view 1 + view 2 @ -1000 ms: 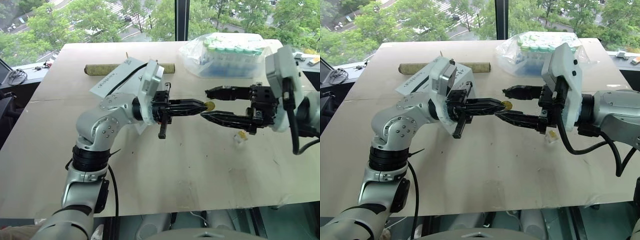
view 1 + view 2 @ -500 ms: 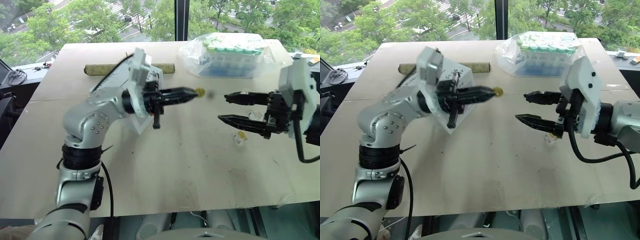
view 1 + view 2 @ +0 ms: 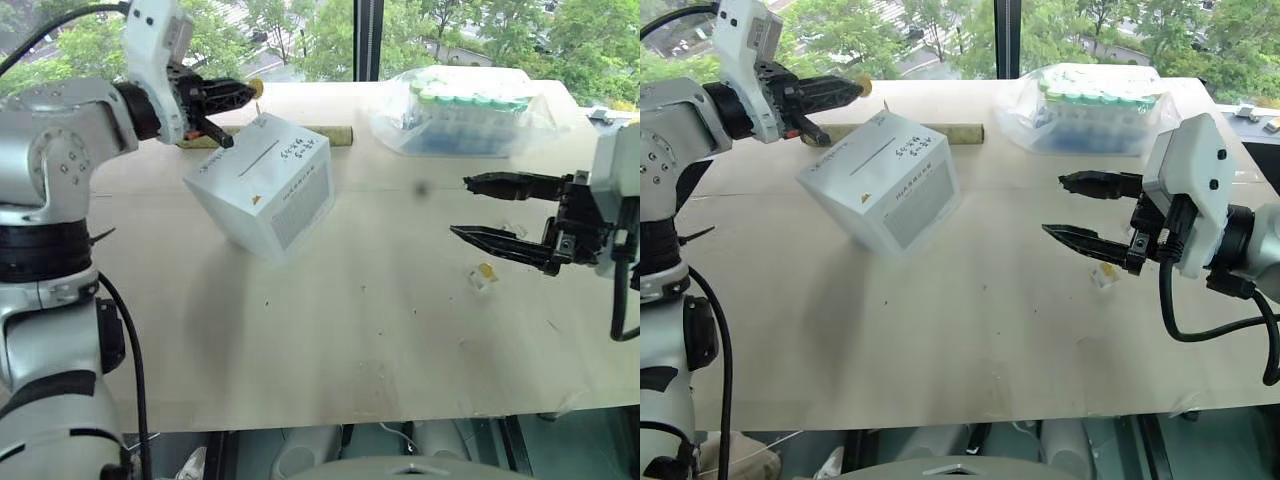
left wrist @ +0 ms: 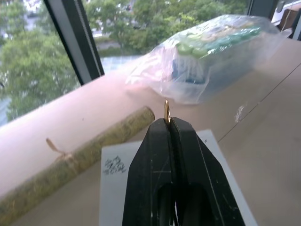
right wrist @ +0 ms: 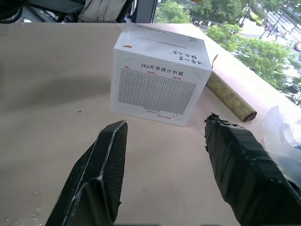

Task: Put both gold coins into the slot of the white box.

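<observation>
Above the white box (image 3: 262,180), the left gripper (image 3: 243,93) pinches a gold coin (image 4: 166,111) edge-on between closed fingertips, up near the box's far corner. Step in hand: carrying the coin to the slot (image 3: 258,157) on the tilted top face. Next move needs the coin's edge lined up with the slit, then lowered. Right gripper (image 3: 470,207) hangs empty, fingers wide, well apart from the box. Second coin: can't tell; something yellow in a clear holder (image 3: 482,274) near the right gripper. Rolled mat (image 3: 940,131) and bag of tubes (image 3: 465,108) sit behind, not blocking.
</observation>
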{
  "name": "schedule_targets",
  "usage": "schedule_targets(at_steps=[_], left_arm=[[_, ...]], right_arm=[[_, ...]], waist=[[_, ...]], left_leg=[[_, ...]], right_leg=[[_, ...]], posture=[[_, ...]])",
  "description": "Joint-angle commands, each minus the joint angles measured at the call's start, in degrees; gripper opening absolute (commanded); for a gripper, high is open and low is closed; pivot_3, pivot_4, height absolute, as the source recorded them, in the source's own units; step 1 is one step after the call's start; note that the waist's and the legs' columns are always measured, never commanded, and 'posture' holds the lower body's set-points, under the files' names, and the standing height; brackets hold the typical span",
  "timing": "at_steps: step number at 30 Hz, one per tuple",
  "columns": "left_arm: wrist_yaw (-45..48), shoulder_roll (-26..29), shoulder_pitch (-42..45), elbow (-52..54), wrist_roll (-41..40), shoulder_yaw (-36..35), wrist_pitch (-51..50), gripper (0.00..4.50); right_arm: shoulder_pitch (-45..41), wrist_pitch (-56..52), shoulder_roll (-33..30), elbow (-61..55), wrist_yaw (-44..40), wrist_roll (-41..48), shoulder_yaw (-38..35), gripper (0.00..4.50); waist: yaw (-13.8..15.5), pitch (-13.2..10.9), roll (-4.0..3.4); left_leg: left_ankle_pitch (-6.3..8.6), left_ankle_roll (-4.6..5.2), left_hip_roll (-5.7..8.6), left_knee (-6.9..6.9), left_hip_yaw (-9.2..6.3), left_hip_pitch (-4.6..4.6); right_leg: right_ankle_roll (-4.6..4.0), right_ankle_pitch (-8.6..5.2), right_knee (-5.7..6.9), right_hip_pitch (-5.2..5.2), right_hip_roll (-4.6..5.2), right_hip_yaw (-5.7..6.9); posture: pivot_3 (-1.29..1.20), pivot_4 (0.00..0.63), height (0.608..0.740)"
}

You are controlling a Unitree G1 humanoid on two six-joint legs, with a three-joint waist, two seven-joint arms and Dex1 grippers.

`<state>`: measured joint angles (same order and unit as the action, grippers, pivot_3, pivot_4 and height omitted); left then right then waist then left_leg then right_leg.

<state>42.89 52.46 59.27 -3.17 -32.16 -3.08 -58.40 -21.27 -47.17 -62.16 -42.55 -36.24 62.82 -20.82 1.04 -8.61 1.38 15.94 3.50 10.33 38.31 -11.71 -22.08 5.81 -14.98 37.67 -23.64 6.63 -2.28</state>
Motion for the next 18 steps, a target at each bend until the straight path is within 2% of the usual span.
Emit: schedule_targets(at_steps=[1, 6, 11, 18], left_arm=[[6.57, 4.26, 5.62, -5.87, 4.64, 6.47, -0.96, 0.0], [13.88, 4.56, 13.18, -14.51, 7.34, 14.42, -7.49, 0.0], [18.32, 4.82, 14.93, -18.26, 11.76, 18.82, -5.78, 0.0], [23.59, 3.41, 16.56, -22.24, 14.44, 20.38, -4.73, 0.0]], right_arm=[[-0.32, 2.5, -0.49, 2.04, -2.77, -2.45, -1.21, 2.79], [-1.06, 4.15, 0.29, 3.17, -3.53, -2.81, -3.1, 2.79], [-0.57, 5.65, 1.68, 2.39, -3.23, -2.22, -4.03, 2.79], [1.22, 6.4, 3.3, 0.58, -1.73, -3.06, -3.28, 2.79]], waist=[[-0.25, -0.01, 0.01], [-0.33, -0.03, 0.02], [-0.59, -0.04, 0.03], [-0.42, -0.05, 0.06]], left_leg=[[0.0, 0.0, 0.01, 0.0, 0.01, 0.0], [0.0, 0.0, 0.0, -0.04, 0.05, 0.0], [0.0, 0.0, 0.0, -0.06, 0.06, 0.0], [0.0, 0.0, 0.01, -0.03, 0.03, -0.02]], right_leg=[[0.0, 0.0, 0.0, 0.0, 0.02, 0.0], [0.0, 0.0, 0.04, -0.05, 0.02, -0.02], [0.0, 0.0, 0.04, -0.07, 0.02, -0.04], [0.0, 0.0, 0.05, -0.08, 0.02, -0.02]], posture=[[0.0, 0.15, 0.74], [0.0, 0.15, 0.74], [0.0, 0.15, 0.74], [0.0, 0.15, 0.74]])
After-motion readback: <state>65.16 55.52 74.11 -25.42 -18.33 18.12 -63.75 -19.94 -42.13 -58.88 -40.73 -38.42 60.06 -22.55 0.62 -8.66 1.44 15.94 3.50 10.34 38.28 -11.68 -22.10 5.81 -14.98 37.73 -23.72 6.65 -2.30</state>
